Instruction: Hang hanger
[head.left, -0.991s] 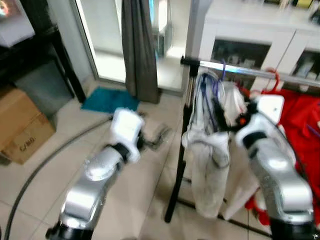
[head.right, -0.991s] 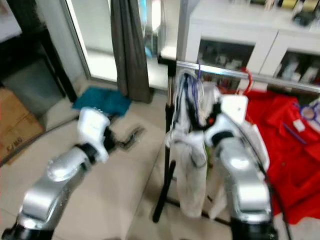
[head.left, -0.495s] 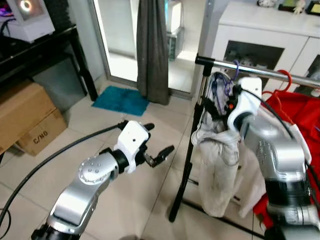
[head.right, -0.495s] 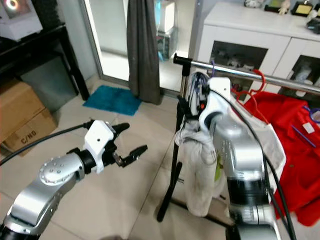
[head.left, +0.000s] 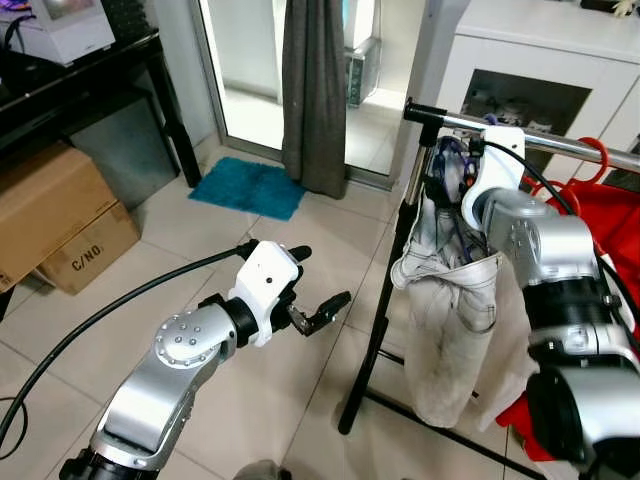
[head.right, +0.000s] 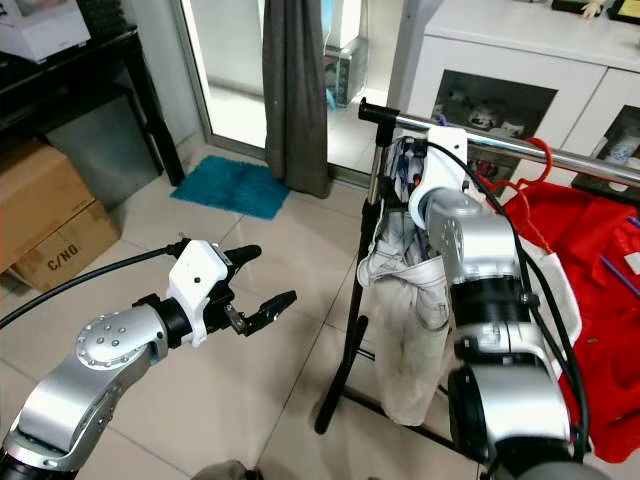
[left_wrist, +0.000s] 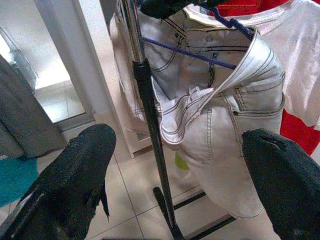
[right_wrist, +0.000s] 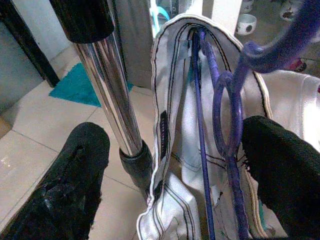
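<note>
Right gripper (right_wrist: 175, 165) raised to the end of the clothes rail (head.left: 520, 135), fingers spread wide, clasping nothing; in the right wrist view one finger sits beside the chrome upright post (right_wrist: 107, 85), the other just beside the purple hanger (right_wrist: 227, 125). Hanger hook is up at the rail; pale jeans (head.left: 450, 320) hang from it, draped close against the post. Left gripper (head.left: 318, 290) held out over the tiled floor (head.left: 150, 290), well apart from the rack, fingers parted and empty. Around: red garment (head.left: 610, 220) on the rail behind the right arm; teal mat (head.left: 248, 188) by the grey curtain (head.left: 315, 90); cardboard box (head.left: 55, 215) at left; black cable (head.left: 110, 315) running to the left gripper; white cabinet (head.left: 540, 60) behind the rail.
</note>
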